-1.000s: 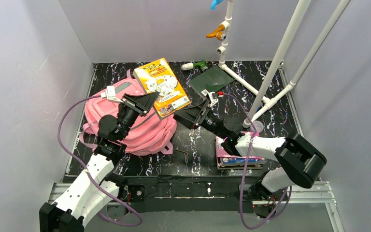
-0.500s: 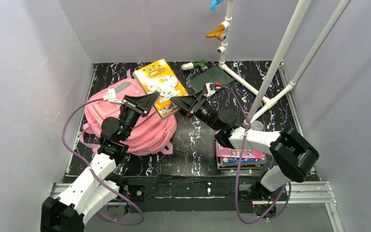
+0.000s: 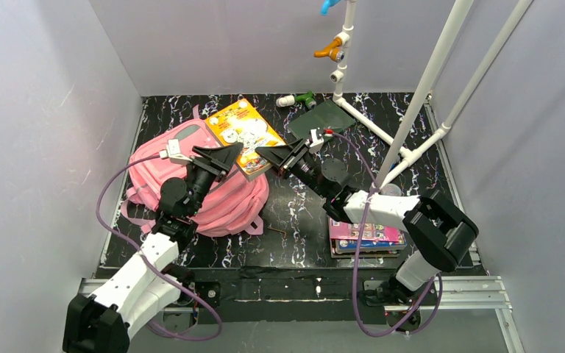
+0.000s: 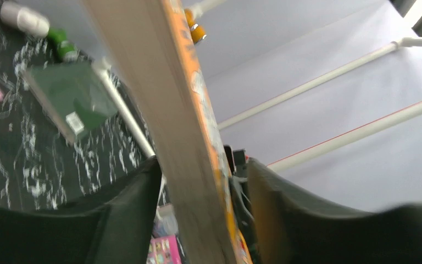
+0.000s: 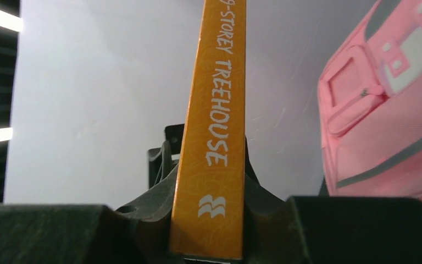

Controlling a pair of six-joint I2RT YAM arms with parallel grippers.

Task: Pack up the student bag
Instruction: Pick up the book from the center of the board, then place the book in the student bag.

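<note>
The pink bag (image 3: 221, 202) lies flat on the black table (image 3: 294, 220), front side up. An orange book (image 3: 244, 136) hangs tilted over the bag's far right corner, between both arms. The right gripper (image 3: 265, 159), just right of the bag, is clamped on the book's spine, its fingers narrowed to the spine's thickness. The left gripper (image 3: 228, 158), above the bag's middle, brackets the opposite edge: one finger lies against the pages, and a slim gap shows on the cover side, so I cannot tell whether it grips. A green folder (image 3: 322, 119) lies beyond the bag to its right, and a stack of books (image 3: 364, 237) sits well to its right.
</note>
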